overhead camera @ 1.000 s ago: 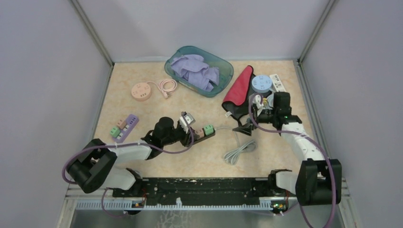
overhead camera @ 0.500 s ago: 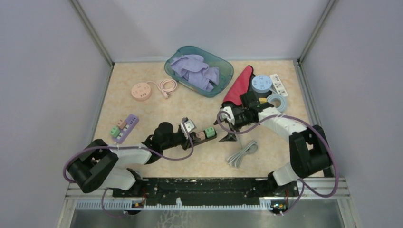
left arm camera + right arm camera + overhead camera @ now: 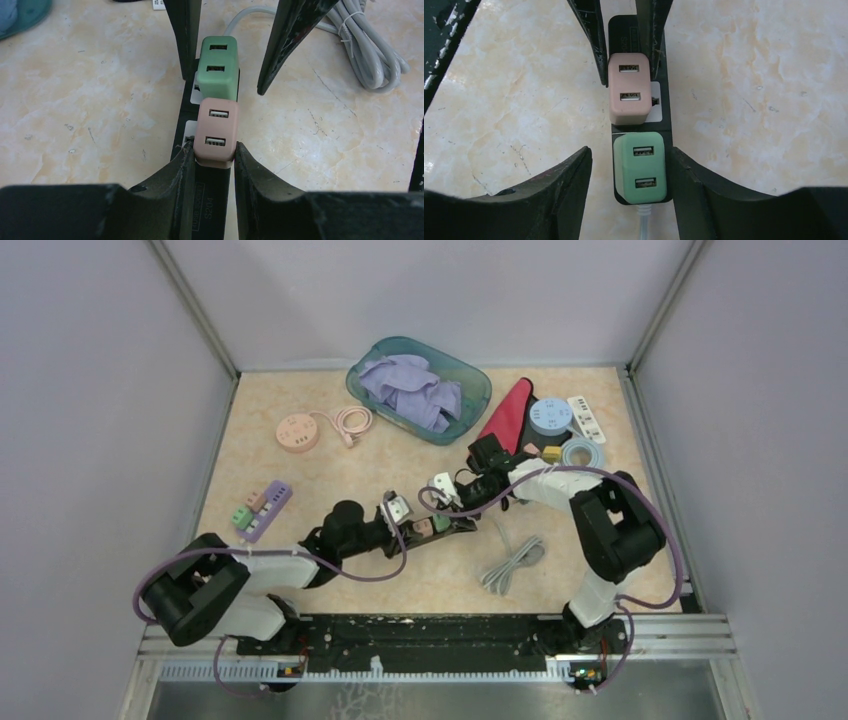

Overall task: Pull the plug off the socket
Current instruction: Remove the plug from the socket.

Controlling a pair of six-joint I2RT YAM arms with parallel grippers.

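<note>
A black power strip (image 3: pixel 455 528) lies mid-table with a pink USB plug (image 3: pixel 424 527) and a green USB plug (image 3: pixel 441 522) in it. My left gripper (image 3: pixel 412 530) is shut on the pink plug (image 3: pixel 216 127), one finger on each side, above the strip (image 3: pixel 212 200). My right gripper (image 3: pixel 444 508) is open and hangs over the green plug (image 3: pixel 640 167). Its fingers (image 3: pixel 574 180) flank the plug. The right one is near the strip's edge and the left one stands apart. The strip's grey cable (image 3: pixel 508 560) runs off to the right.
A teal basin of purple cloth (image 3: pixel 418 388) stands at the back. A pink round socket (image 3: pixel 297 432) and a purple strip with plugs (image 3: pixel 262 508) lie to the left. A red cloth (image 3: pixel 505 420), a blue round socket (image 3: pixel 550 416) and a white strip (image 3: pixel 584 415) lie at the back right.
My right arm has swung left from the right side and now straddles the green plug. My left gripper keeps its hold, and the strip has shifted slightly.
</note>
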